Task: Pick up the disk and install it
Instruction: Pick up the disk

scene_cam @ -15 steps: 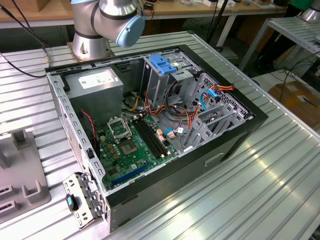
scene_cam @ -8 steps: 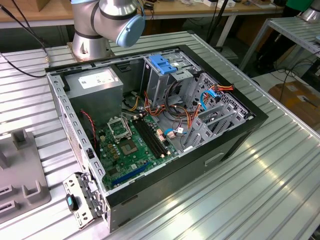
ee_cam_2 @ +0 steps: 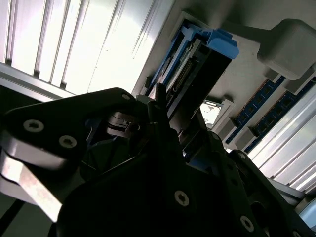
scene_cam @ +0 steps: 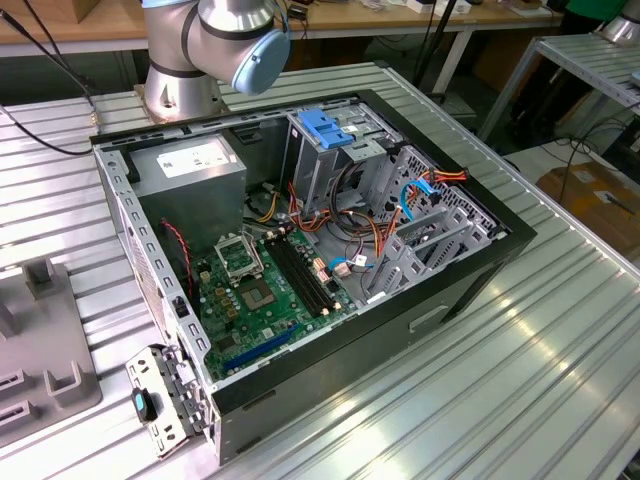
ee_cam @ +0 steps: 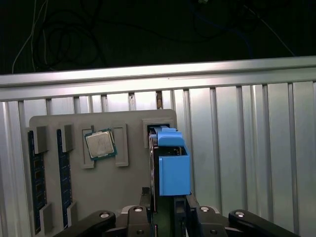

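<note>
While disk (ee_cam: pixel 173 168) upright, ribbed table (ee_cam: pixel 247 148) beneath

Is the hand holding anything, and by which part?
Cannot be told: the hand straddles the disk at its blue-railed end, the disk standing in the grey tray.

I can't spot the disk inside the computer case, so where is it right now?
In the first wrist view the disk stands on edge in a slot of the grey tray, beside the processor chip.

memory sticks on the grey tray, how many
2 memory sticks: one at the tray's outer edge, one beside the processor chip. Part of the tray is covered.
</note>
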You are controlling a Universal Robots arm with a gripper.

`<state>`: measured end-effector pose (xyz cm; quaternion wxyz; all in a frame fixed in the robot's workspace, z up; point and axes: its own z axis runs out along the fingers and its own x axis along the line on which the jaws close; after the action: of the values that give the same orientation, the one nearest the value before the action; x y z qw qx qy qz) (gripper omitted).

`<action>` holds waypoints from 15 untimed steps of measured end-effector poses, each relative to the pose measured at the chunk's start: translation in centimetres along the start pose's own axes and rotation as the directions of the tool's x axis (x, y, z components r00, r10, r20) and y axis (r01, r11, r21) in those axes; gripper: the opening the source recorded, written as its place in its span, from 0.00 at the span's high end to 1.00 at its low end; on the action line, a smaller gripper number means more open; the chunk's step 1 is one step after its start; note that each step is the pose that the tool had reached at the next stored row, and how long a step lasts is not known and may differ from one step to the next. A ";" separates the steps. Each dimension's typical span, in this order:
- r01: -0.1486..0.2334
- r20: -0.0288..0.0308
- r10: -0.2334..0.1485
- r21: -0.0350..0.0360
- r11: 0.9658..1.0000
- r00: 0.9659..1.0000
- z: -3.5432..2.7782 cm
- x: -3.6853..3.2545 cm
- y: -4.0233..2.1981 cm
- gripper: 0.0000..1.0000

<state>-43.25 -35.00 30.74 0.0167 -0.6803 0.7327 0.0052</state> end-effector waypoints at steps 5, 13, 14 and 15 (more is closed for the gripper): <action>0.000 0.000 0.000 0.000 1.000 1.000 -0.27 -0.01 -0.01 0.64; 0.024 -0.005 -0.024 0.000 1.000 1.000 -1.10 -0.03 -0.01 0.64; 0.026 -0.006 -0.026 -0.001 1.000 1.000 -1.12 -0.04 -0.01 0.64; 0.027 -0.006 -0.027 -0.001 1.000 1.000 -1.11 -0.04 -0.01 0.64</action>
<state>-43.25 -34.99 31.85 0.0145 -0.6900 0.7236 0.0033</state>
